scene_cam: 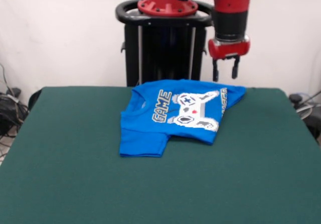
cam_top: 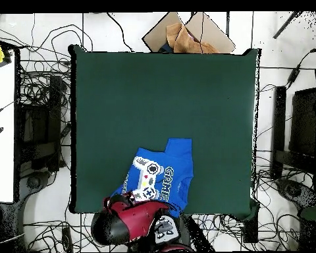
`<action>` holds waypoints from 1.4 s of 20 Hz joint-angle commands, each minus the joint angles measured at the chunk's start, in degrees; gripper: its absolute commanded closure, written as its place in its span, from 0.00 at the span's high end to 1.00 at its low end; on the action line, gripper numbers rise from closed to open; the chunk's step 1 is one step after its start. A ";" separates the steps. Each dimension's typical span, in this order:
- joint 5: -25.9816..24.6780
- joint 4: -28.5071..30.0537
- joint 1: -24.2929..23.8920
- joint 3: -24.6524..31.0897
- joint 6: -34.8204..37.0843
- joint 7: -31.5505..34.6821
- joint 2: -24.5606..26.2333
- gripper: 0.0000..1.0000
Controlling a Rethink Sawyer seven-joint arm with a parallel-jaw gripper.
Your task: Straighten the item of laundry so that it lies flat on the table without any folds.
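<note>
One folded blue shirt (scene_cam: 180, 115) on green table (scene_cam: 75, 184), empty parted gripper (scene_cam: 225, 69) above, white wall (scene_cam: 60, 28) behind

- the blue t-shirt (scene_cam: 175, 116) is folded over on itself, so its second printed word is cut short at the fold and only "game" reads whole.
- in the overhead view the red arm (cam_top: 131, 221) covers the shirt's edge nearest the robot.
- the gripper (scene_cam: 225, 74) is hidden under the arm in the overhead view.
- the tabletop (scene_cam: 75, 174) runs off the front view's bottom edge.
- the arm's upper part is cut off by the front view's top edge.
</note>
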 commanded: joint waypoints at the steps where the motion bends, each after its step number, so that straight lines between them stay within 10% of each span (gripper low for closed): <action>1: 5.92 -6.27 -2.64 4.43 9.15 7.66 -0.59 1.00; 14: 7.52 -8.96 2.95 -3.22 13.82 8.05 -4.23 1.00; 28: 2.12 -9.82 -3.94 -2.76 11.33 3.41 -1.83 1.00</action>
